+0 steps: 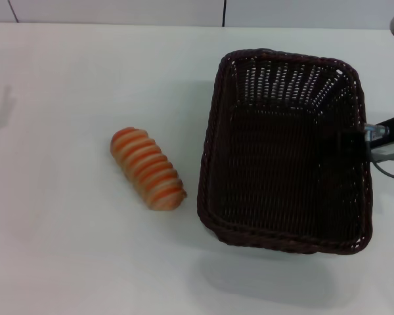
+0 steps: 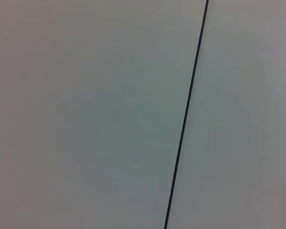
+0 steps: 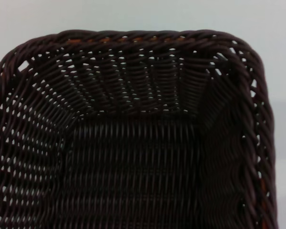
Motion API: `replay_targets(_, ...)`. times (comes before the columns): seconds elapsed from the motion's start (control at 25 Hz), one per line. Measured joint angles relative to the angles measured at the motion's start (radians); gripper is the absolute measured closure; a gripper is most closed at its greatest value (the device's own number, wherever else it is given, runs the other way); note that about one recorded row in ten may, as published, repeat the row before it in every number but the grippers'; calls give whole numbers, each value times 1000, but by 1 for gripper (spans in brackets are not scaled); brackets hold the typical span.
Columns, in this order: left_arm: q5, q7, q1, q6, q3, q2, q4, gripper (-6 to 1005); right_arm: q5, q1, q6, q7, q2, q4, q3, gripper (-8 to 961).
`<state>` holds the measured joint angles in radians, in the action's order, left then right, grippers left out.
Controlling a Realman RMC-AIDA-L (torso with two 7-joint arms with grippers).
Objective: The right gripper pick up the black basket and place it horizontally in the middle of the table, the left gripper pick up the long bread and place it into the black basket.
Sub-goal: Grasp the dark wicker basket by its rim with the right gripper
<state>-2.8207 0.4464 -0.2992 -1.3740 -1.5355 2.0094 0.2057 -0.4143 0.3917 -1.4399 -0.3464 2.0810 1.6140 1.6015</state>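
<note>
The black basket (image 1: pixel 285 154) is on the right half of the white table (image 1: pixel 65 249), its long side running away from me. A shadow in front of it suggests it is held slightly off the table. My right gripper (image 1: pixel 359 140) reaches in from the right edge and is shut on the basket's right rim, one finger inside the wall. The right wrist view looks into the basket (image 3: pixel 133 157). The long bread (image 1: pixel 148 168), striped orange and tan, lies diagonally on the table to the left of the basket, apart from it. My left gripper is out of view.
The left wrist view shows only a pale surface with a thin black seam (image 2: pixel 186 119). A wall panel seam (image 1: pixel 224 12) runs behind the table's far edge. Bare tabletop lies left of the bread and in front of it.
</note>
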Motion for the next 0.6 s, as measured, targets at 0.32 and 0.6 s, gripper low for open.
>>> replay_targets(0.32, 1, 0, 2, 1, 0, 0, 0, 155, 0, 3, 11, -4, 0, -6, 6, 499)
replay_targets(0.6, 1, 0, 3, -1, -2, 0, 0, 156, 0, 4, 19, 0, -2, -22, 6, 734)
